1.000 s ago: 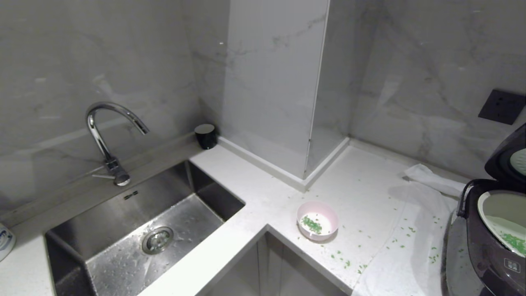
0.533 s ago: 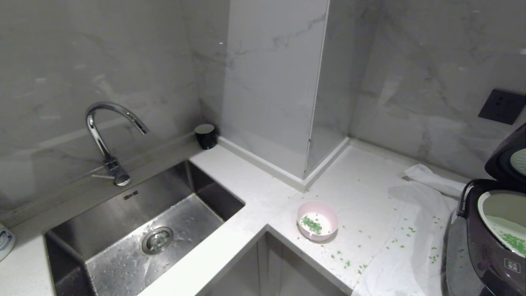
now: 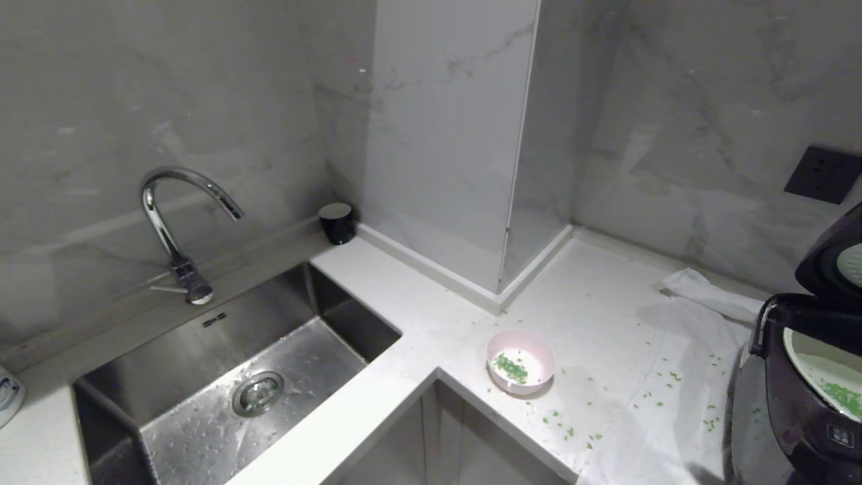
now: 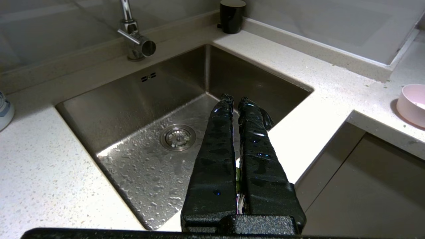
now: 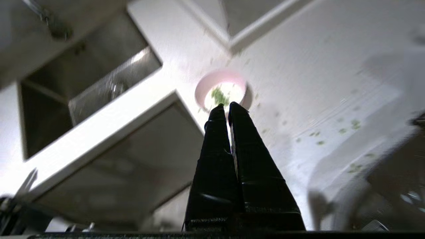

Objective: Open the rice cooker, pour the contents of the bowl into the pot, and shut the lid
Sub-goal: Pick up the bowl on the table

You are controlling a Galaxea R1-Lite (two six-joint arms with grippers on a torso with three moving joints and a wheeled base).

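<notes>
One rice cooker (image 3: 811,397) sits at the right edge of the head view, its lid (image 3: 832,266) hinged up. One pot (image 3: 825,364) shows inside it, whitish, with a heap of green bits at its bottom. One pink bowl (image 3: 520,360) stands on the white counter (image 3: 417,337) at lower centre, near the inner corner of the counter edge, well apart from the cooker. A small heap of green scallion bits (image 3: 512,368) lies in the bowl; many more are scattered over the counter and over the one white cloth (image 3: 680,404) spread between bowl and cooker.

One steel sink (image 3: 229,377) fills the lower left, one curved tap (image 3: 176,229) behind it, one black cup (image 3: 337,222) at the wall corner, one dark wall socket (image 3: 823,174) at upper right.

Two grippers, neither in the head view. The left gripper (image 4: 235,99) hangs over the sink, fingers pressed together, a small green bit caught between them. The right gripper (image 5: 224,107) points toward the bowl from the counter's front side, its tips just short of the bowl's rim in the wrist view, fingers clenched on nothing. That view is smeared.
</notes>
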